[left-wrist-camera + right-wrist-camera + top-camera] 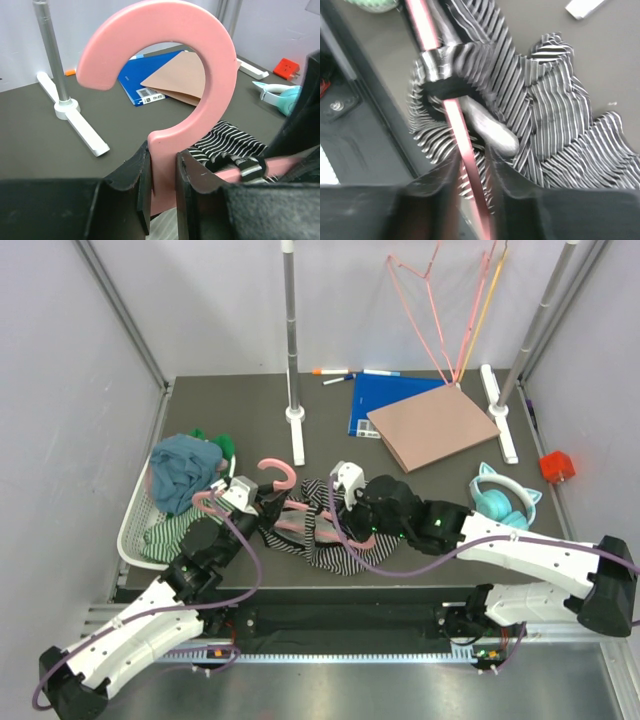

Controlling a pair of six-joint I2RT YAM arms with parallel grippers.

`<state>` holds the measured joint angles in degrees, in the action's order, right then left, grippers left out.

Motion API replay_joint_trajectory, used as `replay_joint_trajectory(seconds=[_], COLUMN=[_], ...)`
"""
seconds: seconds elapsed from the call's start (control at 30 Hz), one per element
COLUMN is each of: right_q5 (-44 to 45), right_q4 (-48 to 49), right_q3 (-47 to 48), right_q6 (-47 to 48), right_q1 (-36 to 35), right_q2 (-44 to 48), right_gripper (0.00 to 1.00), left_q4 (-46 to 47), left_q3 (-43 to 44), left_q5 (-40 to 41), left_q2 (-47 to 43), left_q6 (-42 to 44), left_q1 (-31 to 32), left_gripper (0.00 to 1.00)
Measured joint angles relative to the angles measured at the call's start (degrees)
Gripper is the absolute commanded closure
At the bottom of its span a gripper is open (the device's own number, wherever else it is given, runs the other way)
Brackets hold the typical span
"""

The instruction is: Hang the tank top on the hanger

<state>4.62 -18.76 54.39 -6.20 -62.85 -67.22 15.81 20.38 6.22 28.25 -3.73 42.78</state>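
- Left gripper [162,167]: clenched on the neck of the hanger [215,75], just below the chunky hook. Both pads press flat against the pink plastic, and the hook stands upright.
- Right gripper [470,175]: its fingers straddle a pink bar of the hanger where striped cloth is bunched over it. The wrist view is blurred, so whether the pads actually pinch the bar cannot be told.
- Tank top [550,115]: crumpled on the table close to the near edge, left of centre, and heaped around the hanger's arms. One dark-edged loop is wrapped over the bar; the rest lies loose towards the right.
- Handling, hanger: likely stiff, light and glossy, so prone to slip or pivot in a two-pad grip. The flat neck looks the soundest place to hold.
- Handling, tank top: likely soft, limp and stretchy. It would probably sag and slide off a sloping arm unless taken by a strap or the neckline hem and drawn over the shoulder end.
- Writing: the blue book [137,82] towards the far edge bears a white barcode label [150,96], its print too small to read. No brand shows on hanger or garment.
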Motion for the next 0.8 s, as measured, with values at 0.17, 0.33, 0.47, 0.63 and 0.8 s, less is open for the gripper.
replay_joint_trajectory(seconds=[0.17, 0.33, 0.47, 0.63, 0.8], right_q5=[-5.0, -2.5, 0.9, 5.4, 9.5], right_q4=[1.0, 2.6, 3.4, 2.8, 2.6], right_q3=[-1.5, -3.5, -6.0, -6.8, -6.8], right_q6=[0.6, -1.0, -3.4, -6.0, -8.3], right_q1=[-1.0, -0.6, -0.4, -0.3, -0.3], right_q2=[0.0, 0.2, 2.0, 4.9, 7.3], right_gripper=[1.00, 1.00, 1.00, 1.00, 1.00], left_q4=[0.5, 1.2, 2.3, 2.4, 2.5], left_q3=[-1.0, -1.2, -1.2, -1.2, -1.2], left_q5=[-0.6, -0.8, -0.6, 0.0, 3.0], left_q2=[0.0, -0.4, -0.5, -0.5, -0.5], left_q6=[1.1, 0.9, 0.4, 0.4, 0.1], left_q1=[-0.1, 0.0, 0.0, 0.0, 0.0], left_gripper=[0.55, 0.02, 0.01, 0.01, 0.01])
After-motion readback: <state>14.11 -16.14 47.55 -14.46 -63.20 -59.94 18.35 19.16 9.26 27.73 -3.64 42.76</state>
